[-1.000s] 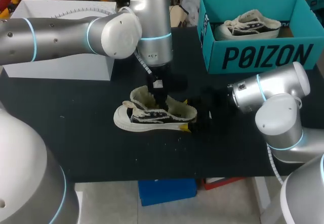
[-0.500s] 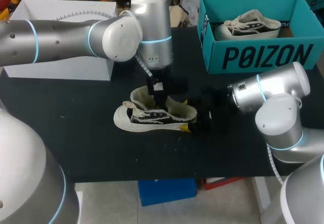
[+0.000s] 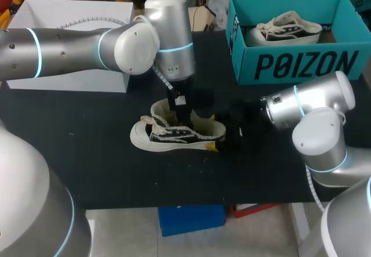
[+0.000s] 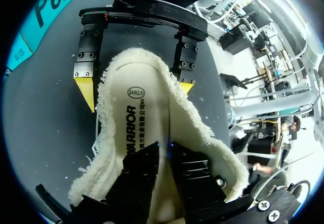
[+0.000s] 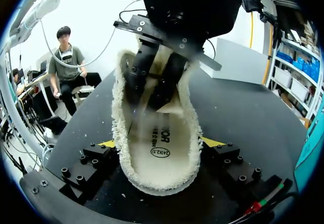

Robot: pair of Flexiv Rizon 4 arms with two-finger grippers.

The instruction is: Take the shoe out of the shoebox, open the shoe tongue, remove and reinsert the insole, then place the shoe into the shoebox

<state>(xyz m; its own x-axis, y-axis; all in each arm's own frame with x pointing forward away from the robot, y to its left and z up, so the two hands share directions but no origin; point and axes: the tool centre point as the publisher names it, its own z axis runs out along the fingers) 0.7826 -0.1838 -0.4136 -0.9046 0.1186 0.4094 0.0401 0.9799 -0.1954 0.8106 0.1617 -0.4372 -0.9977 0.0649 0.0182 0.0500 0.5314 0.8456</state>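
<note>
A low shoe (image 3: 168,134) with a fleecy cream lining lies on the black table (image 3: 87,152), toe to the left. Its insole (image 5: 157,133) lies flat inside it. My left gripper (image 3: 185,116) reaches down into the shoe's opening; in the left wrist view its black fingers (image 4: 144,171) rest on the insole (image 4: 147,113), a little apart, with nothing between them. My right gripper (image 5: 159,143) straddles the heel, a yellow tip against each side of the shoe (image 5: 152,183). A second shoe (image 3: 284,28) lies in the teal shoebox (image 3: 290,65) at the back right.
A white box (image 3: 69,77) stands at the back left of the table. The table's front strip and left side are bare black surface.
My left gripper's fingers have parted slightly inside the shoe, and the left arm has shifted a little. The shoe and the right arm have stayed put.
</note>
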